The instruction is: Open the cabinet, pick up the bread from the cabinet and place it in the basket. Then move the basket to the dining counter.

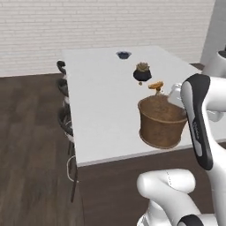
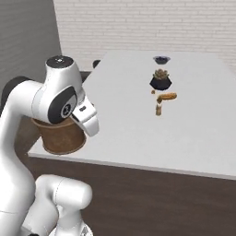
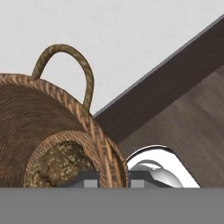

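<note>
Basket (image 1: 162, 124) rim clamped in the gripper (image 3: 113, 177), arm bent over dining counter (image 1: 103, 101).

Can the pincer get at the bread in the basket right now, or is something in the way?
Probably not as it stands. The pincer is shut on the basket wall, one finger inside, one outside. The bread lies on the basket's floor beside the inner finger; the pincer would have to let go first.

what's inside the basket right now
In the hand view, the dark brown lumpy bread lies at the bottom of the basket. The near wall, pinched between the gripper's fingers, hides part of the floor.
</note>
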Robot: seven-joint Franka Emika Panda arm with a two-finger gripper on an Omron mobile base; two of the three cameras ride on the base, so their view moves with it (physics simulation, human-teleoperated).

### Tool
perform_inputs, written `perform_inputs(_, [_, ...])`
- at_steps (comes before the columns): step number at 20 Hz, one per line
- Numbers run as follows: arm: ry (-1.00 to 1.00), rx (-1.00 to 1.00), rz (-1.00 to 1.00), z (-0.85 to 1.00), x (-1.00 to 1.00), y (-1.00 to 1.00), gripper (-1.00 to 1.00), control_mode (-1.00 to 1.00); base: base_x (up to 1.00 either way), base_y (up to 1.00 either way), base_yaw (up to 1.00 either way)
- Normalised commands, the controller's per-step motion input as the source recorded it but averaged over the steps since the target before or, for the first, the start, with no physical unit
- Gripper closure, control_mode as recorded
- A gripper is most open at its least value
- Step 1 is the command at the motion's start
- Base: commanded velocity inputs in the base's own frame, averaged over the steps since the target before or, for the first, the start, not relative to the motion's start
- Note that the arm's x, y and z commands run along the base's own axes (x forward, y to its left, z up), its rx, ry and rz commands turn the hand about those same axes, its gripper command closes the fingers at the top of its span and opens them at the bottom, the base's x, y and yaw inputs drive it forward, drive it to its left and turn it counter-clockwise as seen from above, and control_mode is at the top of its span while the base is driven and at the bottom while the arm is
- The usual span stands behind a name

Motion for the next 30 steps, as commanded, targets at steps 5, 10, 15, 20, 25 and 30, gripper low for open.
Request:
perform_inputs(5, [0.0,0.0,0.0,0.0,0.0,0.0,1.0,1.0,0.21,1.0,-0.24])
perform_inputs(10, [0.0,0.0,0.0,0.0,0.0,0.0,1.0,1.0,0.01,1.0,-0.42])
perform_inputs(15, [0.0,0.0,0.0,0.0,0.0,0.0,1.0,1.0,0.13,0.96,-0.66])
perform_inputs(20, [0.0,0.0,0.0,0.0,0.0,0.0,1.0,1.0,0.5,0.83,-0.72])
perform_inputs(25, [0.0,0.0,0.0,0.0,0.0,0.0,1.0,1.0,0.12,0.87,-0.69])
perform_inputs(30, [0.0,0.0,0.0,0.0,0.0,0.0,1.0,1.0,0.2,0.64,-0.71])
